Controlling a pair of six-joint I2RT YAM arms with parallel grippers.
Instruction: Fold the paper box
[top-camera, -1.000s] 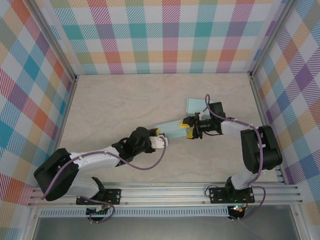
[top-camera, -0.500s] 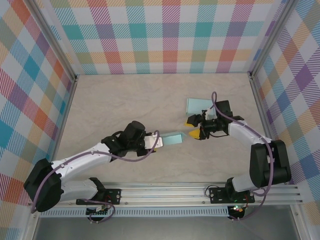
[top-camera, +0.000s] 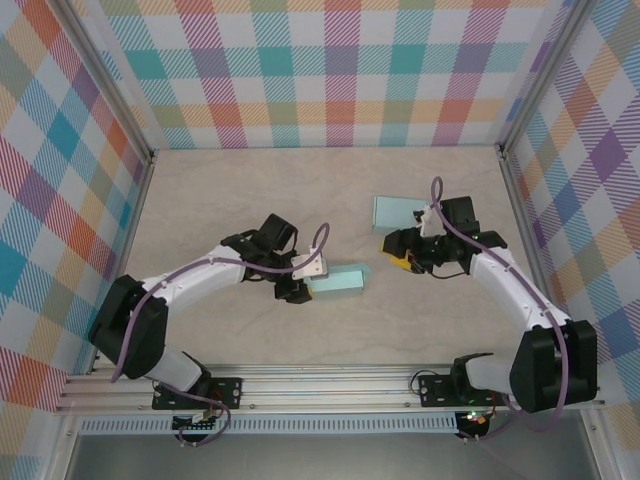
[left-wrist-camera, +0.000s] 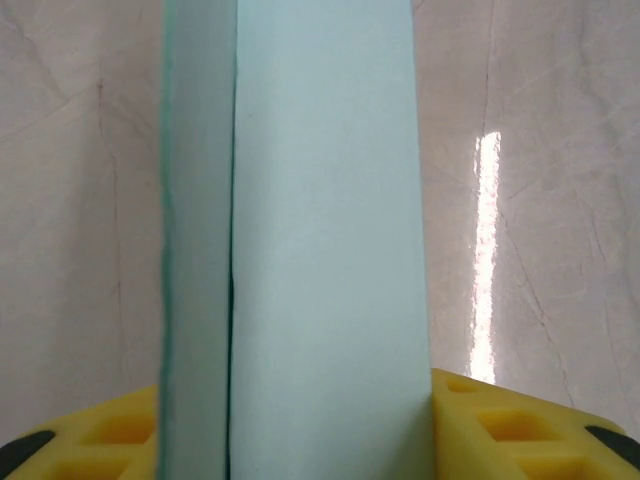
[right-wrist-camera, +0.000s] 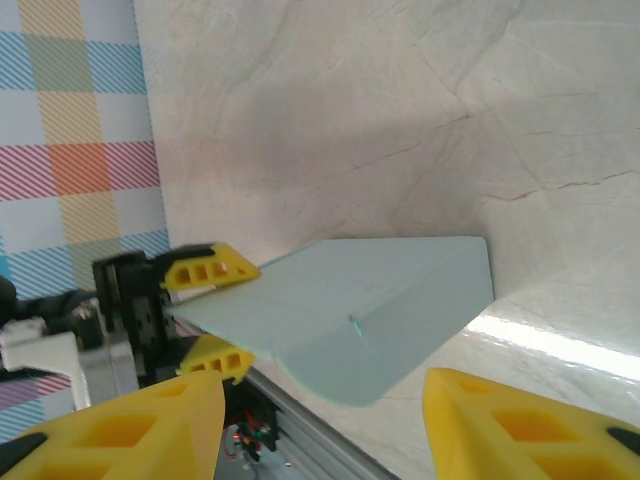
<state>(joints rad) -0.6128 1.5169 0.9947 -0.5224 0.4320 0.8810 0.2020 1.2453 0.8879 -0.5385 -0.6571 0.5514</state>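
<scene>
Marble tabletop (top-camera: 220, 200): paper box (top-camera: 338, 281), left end clamped by left gripper (top-camera: 308, 284); right gripper (top-camera: 392, 252) wide, empty, off box's right end.

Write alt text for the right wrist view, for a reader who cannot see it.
A pale green paper box is gripped at one end by the yellow-fingered left hand, a marbled table behind it. The right hand stands open in the foreground, holding nothing.
</scene>
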